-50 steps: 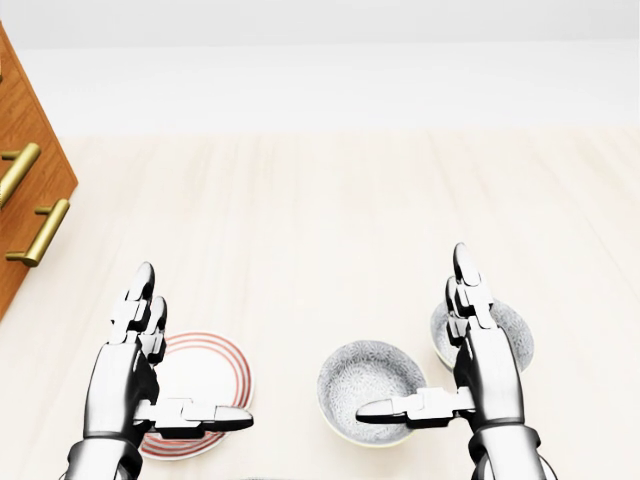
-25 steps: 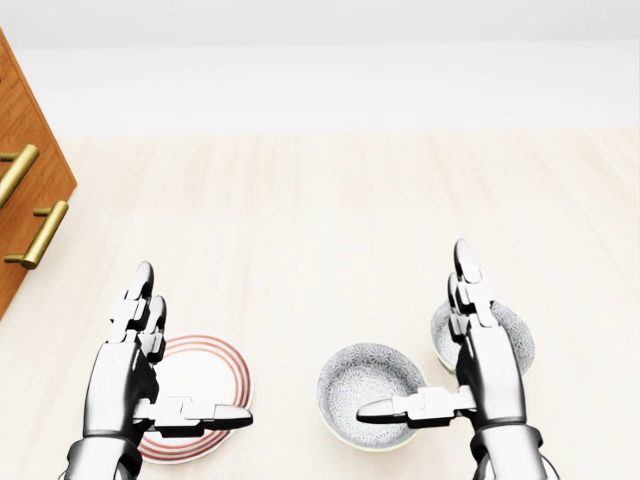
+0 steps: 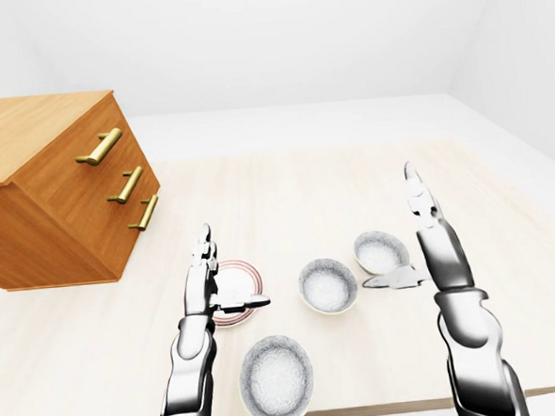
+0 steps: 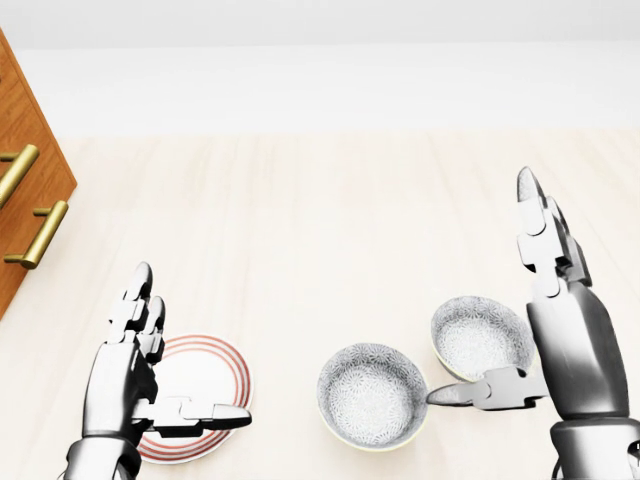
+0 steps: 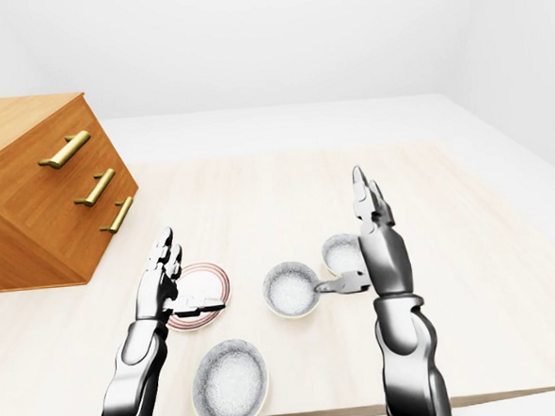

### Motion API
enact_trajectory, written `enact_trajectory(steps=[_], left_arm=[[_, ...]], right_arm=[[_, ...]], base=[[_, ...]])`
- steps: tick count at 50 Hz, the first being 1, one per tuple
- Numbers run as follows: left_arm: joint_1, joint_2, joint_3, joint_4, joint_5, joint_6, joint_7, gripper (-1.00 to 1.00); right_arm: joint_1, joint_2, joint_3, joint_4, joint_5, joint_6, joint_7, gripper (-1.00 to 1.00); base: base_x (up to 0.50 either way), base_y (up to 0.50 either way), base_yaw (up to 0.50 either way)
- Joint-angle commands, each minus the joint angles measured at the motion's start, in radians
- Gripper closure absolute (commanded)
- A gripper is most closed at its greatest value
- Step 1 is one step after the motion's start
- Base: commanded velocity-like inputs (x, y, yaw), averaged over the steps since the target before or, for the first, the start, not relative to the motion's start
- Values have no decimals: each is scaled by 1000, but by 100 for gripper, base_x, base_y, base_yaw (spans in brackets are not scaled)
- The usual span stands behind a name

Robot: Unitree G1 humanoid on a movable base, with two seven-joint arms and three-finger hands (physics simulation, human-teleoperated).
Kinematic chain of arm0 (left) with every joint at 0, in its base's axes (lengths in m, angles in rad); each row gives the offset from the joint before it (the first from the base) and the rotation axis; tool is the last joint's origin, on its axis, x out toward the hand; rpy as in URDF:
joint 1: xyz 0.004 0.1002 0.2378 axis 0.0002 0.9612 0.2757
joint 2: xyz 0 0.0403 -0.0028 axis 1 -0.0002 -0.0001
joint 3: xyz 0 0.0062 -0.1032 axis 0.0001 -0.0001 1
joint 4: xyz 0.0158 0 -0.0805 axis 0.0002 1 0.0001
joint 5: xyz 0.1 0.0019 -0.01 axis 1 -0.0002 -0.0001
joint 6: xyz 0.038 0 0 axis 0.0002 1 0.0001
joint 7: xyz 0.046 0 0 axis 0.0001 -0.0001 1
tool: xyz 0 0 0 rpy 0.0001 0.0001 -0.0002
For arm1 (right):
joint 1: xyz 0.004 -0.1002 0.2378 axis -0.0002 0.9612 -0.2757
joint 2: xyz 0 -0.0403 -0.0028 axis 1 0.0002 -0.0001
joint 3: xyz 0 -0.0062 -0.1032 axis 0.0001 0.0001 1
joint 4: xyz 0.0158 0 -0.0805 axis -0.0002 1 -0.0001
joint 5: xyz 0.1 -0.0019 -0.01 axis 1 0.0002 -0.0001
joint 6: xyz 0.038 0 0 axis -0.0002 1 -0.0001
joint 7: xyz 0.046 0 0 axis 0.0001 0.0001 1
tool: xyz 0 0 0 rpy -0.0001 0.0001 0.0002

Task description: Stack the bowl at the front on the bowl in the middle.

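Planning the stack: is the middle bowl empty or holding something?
Empty: the middle bowl stands upright, its speckled inside bare to the bottom.

text: none legible | labels: none | brands: none | numbers/signs: none

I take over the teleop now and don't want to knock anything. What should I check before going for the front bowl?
1. Hands free: ok. The left hand and right hand are open, holding nothing.
2. Sight of the front bowl: ok in the left-eye view, near the edge of the table; the head view misses it.
3. The middle bowl upright and empty: ok.
4. A hand above the front bowl: not ok; both hover farther up the view.
5. The front bowl wholly on the table: cannot tell.
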Motion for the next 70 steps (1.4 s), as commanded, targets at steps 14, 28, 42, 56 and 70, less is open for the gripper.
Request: enact_trajectory(steps=[14, 28, 42, 56, 70], left_arm=[[6, 1, 4, -4, -3, 0, -1, -100], [-9, 2, 11, 17, -14, 11, 7, -100], [-19, 3, 14, 29, -23, 20, 13, -100], [-13, 2, 11, 16, -23, 32, 14, -100], [-15, 2, 12, 25, -27, 33, 13, -100]], right_arm=[[45, -112, -271, -46, -528, -75, 37, -100], [147, -69, -284, 0, -755, -75, -63, -100], [170, -78, -201, 105, -965, -75, -249, -100], [149, -107, -96, 188, -1077, -75, -405, -100], [97, -118, -39, 267, -1053, -75, -482, -100]], base=[[0, 0, 0], [0, 0, 0], [0, 0, 0], [0, 0, 0], [0, 0, 0]])
